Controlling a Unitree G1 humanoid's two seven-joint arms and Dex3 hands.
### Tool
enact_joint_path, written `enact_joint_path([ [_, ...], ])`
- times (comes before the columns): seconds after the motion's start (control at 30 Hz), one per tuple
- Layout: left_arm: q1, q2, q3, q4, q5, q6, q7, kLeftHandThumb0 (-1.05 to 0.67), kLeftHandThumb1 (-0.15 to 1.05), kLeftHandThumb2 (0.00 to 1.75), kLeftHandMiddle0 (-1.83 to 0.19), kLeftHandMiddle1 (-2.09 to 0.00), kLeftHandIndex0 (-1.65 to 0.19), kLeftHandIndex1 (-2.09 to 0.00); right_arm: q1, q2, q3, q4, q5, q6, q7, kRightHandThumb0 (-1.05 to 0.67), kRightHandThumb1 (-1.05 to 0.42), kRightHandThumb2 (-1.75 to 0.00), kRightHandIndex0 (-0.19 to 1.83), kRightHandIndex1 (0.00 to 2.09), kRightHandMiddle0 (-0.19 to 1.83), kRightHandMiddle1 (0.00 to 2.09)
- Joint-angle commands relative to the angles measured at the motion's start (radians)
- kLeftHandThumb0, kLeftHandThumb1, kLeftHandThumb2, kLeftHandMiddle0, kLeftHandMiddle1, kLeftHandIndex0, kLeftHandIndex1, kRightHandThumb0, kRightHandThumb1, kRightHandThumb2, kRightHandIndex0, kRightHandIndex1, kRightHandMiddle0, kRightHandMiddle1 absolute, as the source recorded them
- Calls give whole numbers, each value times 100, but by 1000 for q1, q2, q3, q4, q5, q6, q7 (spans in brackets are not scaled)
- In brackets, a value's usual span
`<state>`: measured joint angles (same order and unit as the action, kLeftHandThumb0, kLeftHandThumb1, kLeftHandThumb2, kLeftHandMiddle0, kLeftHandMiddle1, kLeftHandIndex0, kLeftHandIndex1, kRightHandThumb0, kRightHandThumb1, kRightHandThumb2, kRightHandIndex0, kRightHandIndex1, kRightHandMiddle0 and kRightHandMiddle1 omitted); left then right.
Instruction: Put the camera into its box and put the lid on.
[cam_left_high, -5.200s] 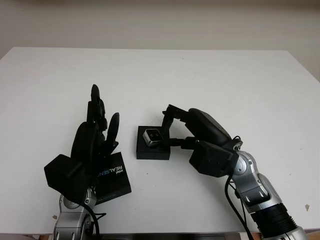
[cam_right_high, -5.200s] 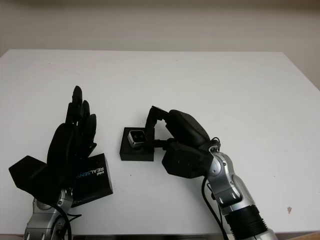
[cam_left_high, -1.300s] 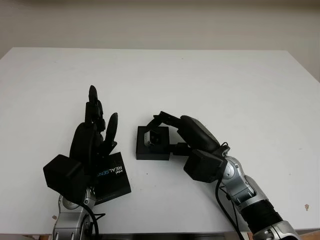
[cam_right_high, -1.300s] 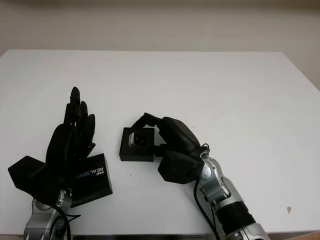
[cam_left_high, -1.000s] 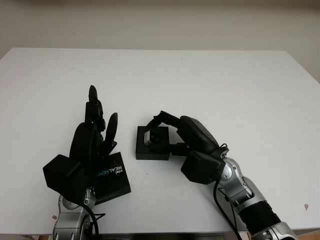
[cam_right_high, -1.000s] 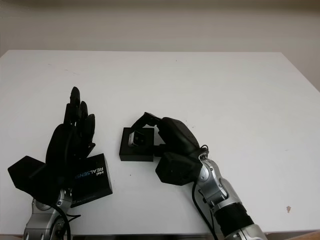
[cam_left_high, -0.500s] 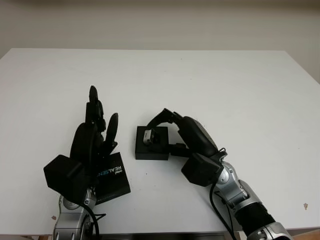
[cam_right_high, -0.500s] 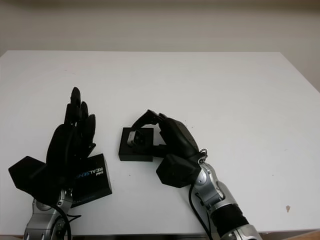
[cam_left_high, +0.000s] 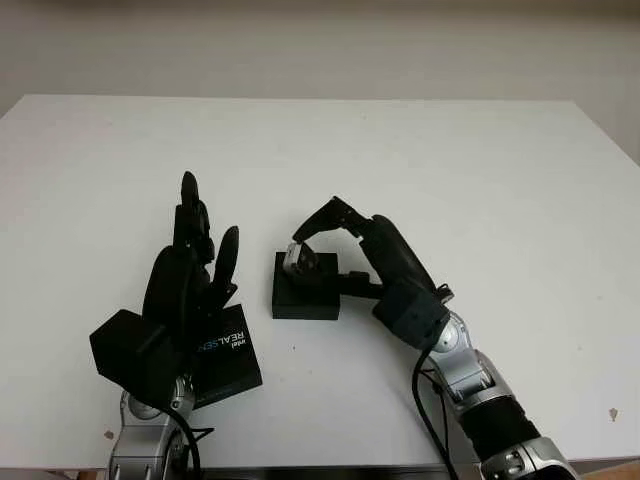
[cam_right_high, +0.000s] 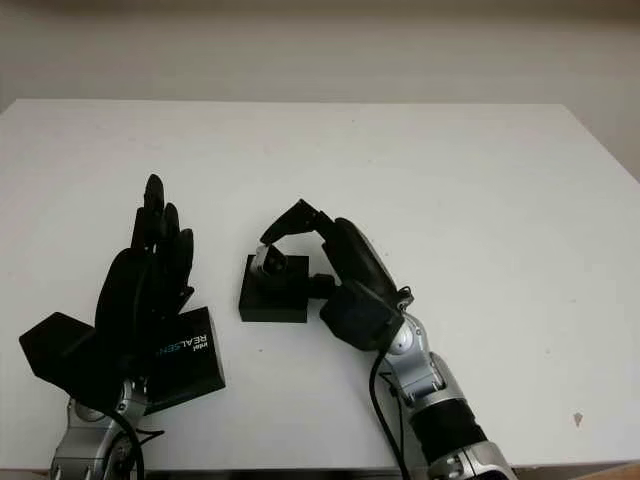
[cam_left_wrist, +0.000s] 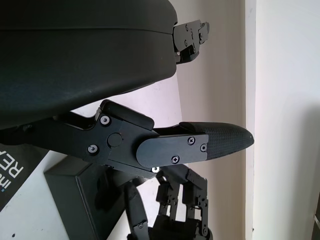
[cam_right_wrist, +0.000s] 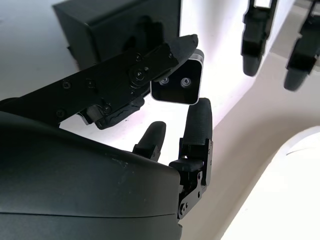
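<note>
**Above the box: camera held in right hand**

Head views: right hand (cam_left_high: 330, 240) pinches the camera (cam_left_high: 299, 259) just above the black box (cam_left_high: 305, 292). Left hand (cam_left_high: 190, 275), open, hovers over the lid (cam_left_high: 228, 352).

Right wrist view: fingers (cam_right_wrist: 199, 120) clamp the camera (cam_right_wrist: 177, 82).

Camera (cam_left_high: 298, 259) above open box (cam_left_high: 305, 296)
</note>
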<state>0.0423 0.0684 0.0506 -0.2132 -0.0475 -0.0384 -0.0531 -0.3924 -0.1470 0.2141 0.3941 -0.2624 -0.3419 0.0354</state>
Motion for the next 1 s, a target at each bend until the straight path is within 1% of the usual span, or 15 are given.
enact_joint_path([
  [0.0, 2, -1, -2, -4, 2, -12, -2, -73, 105, 49, 19, 0, 19, 0, -17, 7, -17, -32, 17, 16, 10, -35, -92, -5, 19, 98, 38, 159],
  [0.33, -6, 4, -4, -4, 8, -6, -4, -72, 105, 51, 19, 0, 19, 0, -39, -3, -45, -66, 71, 68, 81, -36, -92, -5, 19, 93, 36, 157],
  [0.47, -6, 1, -4, -10, 7, 4, -1, -73, 105, 50, 19, 0, 19, 0, -61, -36, -53, -79, 92, 114, 156, -38, -93, -6, 17, 92, 35, 158],
  [0.67, -7, 2, -2, -4, 1, 0, -5, -72, 105, 50, 19, 0, 19, 0, -109, -93, -65, -100, 141, 239, 305, -43, -94, -6, 12, 84, 36, 161],
  [0.8, -5, 1, -3, -2, 5, -1, -2, -72, 105, 50, 19, 0, 19, 0, -136, -118, -75, -121, 152, 319, 363, -45, -92, -5, 16, 74, 40, 158],
  [0.9, -5, 3, -3, -4, 5, 1, -2, -72, 105, 50, 19, 0, 19, 0, -151, -128, -81, -134, 164, 379, 392, -43, -90, -5, 17, 71, 40, 158],
  [0.97, -4, 3, -3, -5, 3, 0, -4, -72, 105, 51, 19, 0, 19, 0, -158, -135, -83, -133, 169, 397, 408, -43, -90, -5, 18, 70, 40, 159],
])
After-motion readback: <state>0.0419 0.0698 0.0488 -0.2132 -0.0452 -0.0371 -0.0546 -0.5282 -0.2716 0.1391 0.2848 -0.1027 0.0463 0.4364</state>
